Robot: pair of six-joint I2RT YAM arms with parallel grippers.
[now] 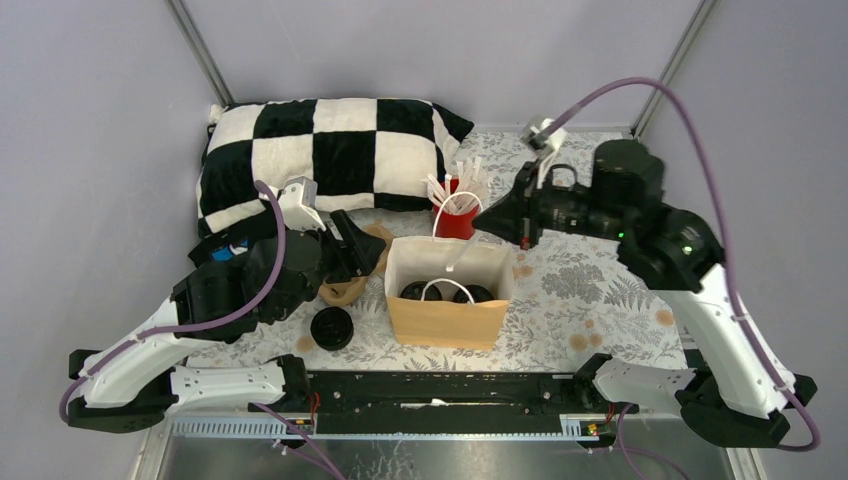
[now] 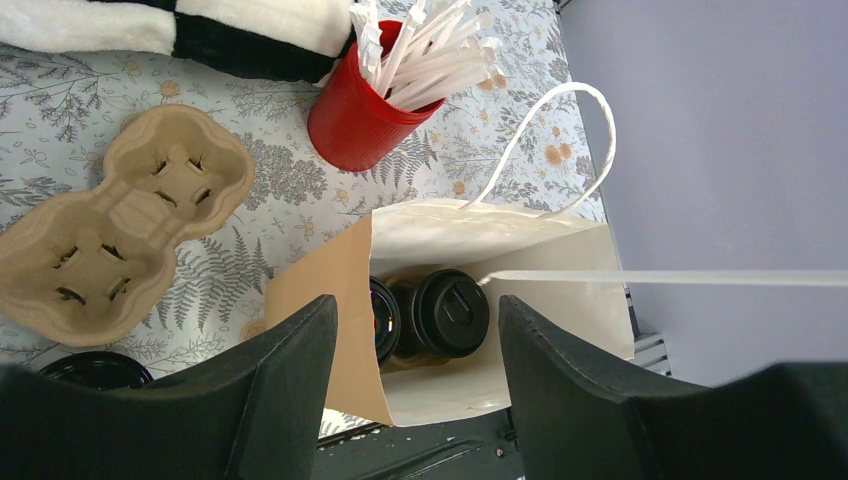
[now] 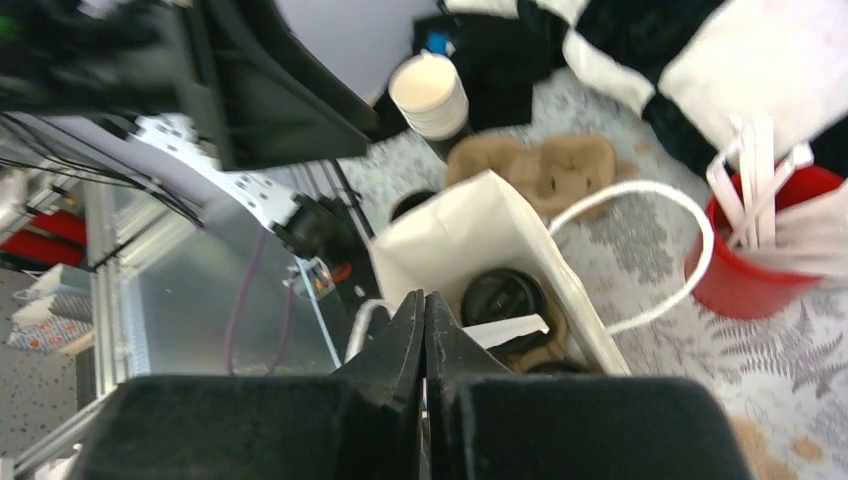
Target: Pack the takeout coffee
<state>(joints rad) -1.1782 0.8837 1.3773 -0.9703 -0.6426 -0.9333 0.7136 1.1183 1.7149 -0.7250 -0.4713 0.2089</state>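
Observation:
The two takeout coffee cups stand in an open brown paper bag (image 1: 445, 322); only their black lids (image 1: 415, 291) (image 1: 478, 293) show. From the left wrist one lid (image 2: 452, 312) is in full view and the other (image 2: 384, 320) is half hidden by the bag wall. My left gripper (image 1: 365, 250) is open and empty, just left of the bag (image 2: 320, 270). My right gripper (image 1: 522, 238) is shut on a white wrapped straw (image 1: 465, 257), held over the bag's far right rim with its free end over the lids (image 3: 503, 297). The straw also shows in the right wrist view (image 3: 510, 331).
A red cup of wrapped straws (image 1: 457, 222) stands behind the bag. A pulp cup carrier (image 2: 120, 225) lies left of the bag, with a stack of black lids (image 1: 331, 327) in front. Lidless cream cups (image 3: 428, 95) and a checkered pillow (image 1: 320, 150) are at the back left.

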